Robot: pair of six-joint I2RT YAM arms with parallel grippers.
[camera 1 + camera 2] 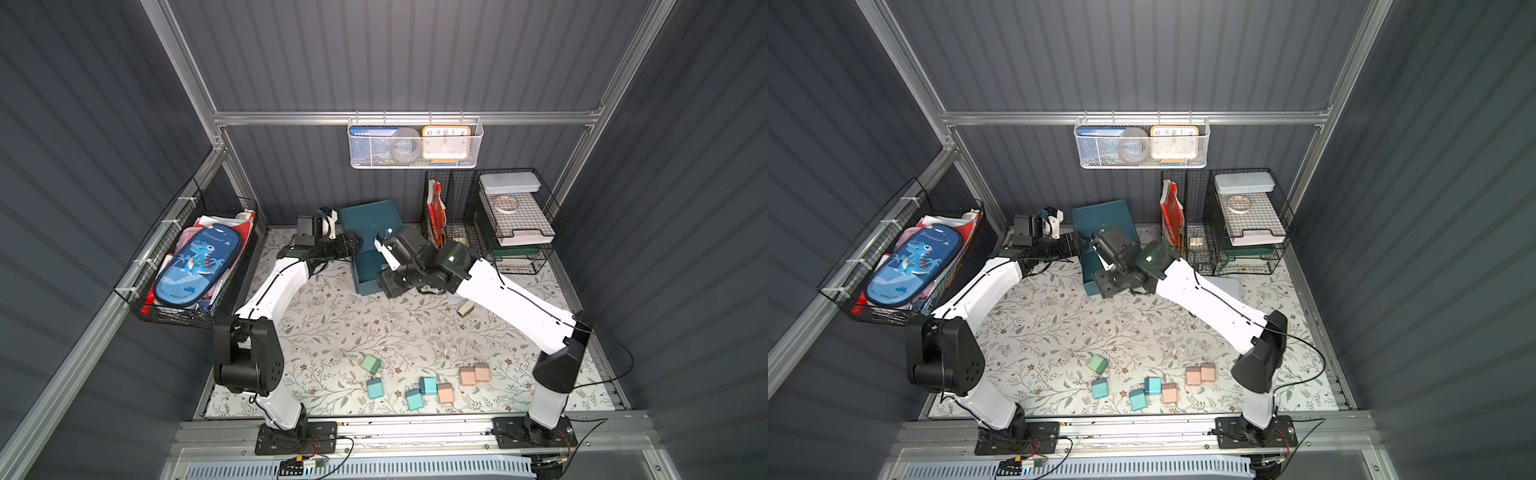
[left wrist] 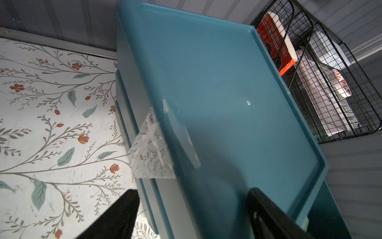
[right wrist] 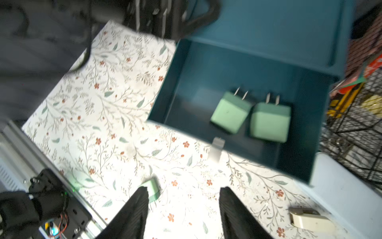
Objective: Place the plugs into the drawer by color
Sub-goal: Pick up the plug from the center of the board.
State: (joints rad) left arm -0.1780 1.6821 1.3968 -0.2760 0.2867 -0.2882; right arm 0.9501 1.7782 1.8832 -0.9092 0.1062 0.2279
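The drawer cabinet (image 1: 370, 216) stands at the back of the worktop (image 1: 332, 324), and its open drawer (image 3: 169, 82) sticks out toward the front. The right arm (image 1: 511, 299) hangs just over that drawer, so a low swing could knock it crooked. The right jaws are partly open and hold nothing. The left jaws are spread wide by the cabinet's top edge and grip nothing I can see. Two green plugs (image 3: 229, 111) lie side by side in the drawer. The third green plug (image 1: 370, 364) sits near the front, close to three blue plugs (image 1: 428, 385) of nearly the same shade, so the wrong one could get picked. Three pink plugs (image 1: 467, 376) lie beside those.

The worktop has a flowery cover. The cabinet is smooth, boxy plastic, with clear tape (image 2: 153, 149) from its side to the worktop. The plugs are little rounded cubes, smooth and likely slippery, and their thin metal prongs (image 3: 240, 93) could catch on the drawer's rim.
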